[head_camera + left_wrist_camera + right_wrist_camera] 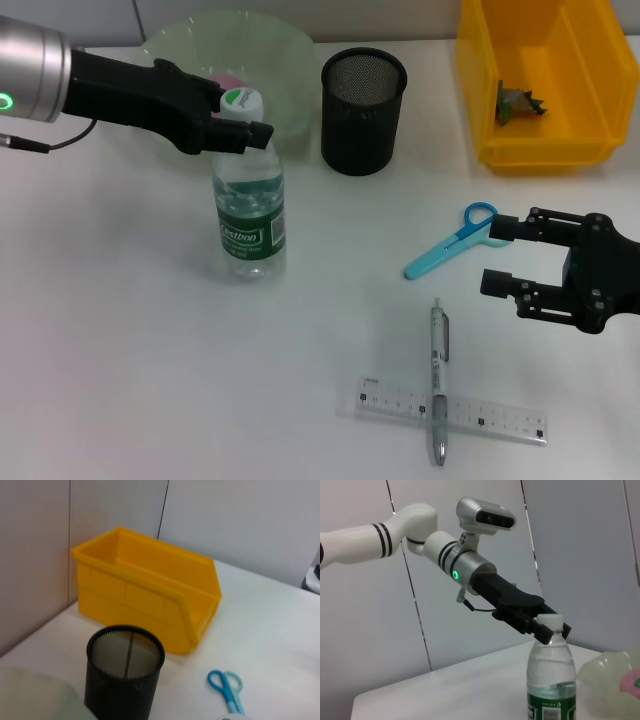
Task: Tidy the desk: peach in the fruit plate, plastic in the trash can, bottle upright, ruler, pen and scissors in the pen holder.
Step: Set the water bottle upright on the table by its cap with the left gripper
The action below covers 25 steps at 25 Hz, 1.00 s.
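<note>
Left end effector grips upright bottle cap beside fruit plate

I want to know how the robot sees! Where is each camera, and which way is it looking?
Head view: up on the robot's head, looking down at the desk; left gripper at the bottle cap, open right gripper by the scissors.
Left wrist view: on the left arm, facing the pen holder and yellow bin; a bit of the right arm shows at the right edge.
Right wrist view: on the right arm, facing the bottle and the left gripper.
Head and right wrist views share bottle and left gripper.
</note>
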{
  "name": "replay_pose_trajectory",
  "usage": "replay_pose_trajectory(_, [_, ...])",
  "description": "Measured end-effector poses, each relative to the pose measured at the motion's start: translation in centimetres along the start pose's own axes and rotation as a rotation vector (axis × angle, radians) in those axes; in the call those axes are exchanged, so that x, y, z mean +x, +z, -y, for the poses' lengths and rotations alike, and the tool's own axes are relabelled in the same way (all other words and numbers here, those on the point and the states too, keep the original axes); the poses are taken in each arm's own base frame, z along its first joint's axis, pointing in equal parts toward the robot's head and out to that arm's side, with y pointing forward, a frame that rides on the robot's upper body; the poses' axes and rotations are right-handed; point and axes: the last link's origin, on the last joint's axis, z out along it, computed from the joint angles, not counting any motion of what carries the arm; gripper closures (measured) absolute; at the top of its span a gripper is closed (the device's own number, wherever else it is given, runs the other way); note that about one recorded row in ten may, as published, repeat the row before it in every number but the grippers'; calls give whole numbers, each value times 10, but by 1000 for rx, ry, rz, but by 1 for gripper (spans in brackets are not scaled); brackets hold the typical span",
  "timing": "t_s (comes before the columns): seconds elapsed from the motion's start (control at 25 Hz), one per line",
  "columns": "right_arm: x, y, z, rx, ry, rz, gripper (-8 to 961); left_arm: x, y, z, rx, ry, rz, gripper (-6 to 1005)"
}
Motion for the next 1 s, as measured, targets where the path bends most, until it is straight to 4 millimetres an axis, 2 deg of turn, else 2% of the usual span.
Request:
replay_pose_trajectory(0.36, [1, 2, 0, 3, -3, -4, 281, -16, -19, -4, 16, 63, -155, 509])
replay_pose_trajectory(0.56, [9, 4, 4, 39, 3, -41, 281, -25, -31, -1, 57, 77, -216, 505])
replay_pose_trajectory(1.0, [19, 7, 9, 81, -1, -116, 281, -36, -34, 5, 124, 60, -219, 494])
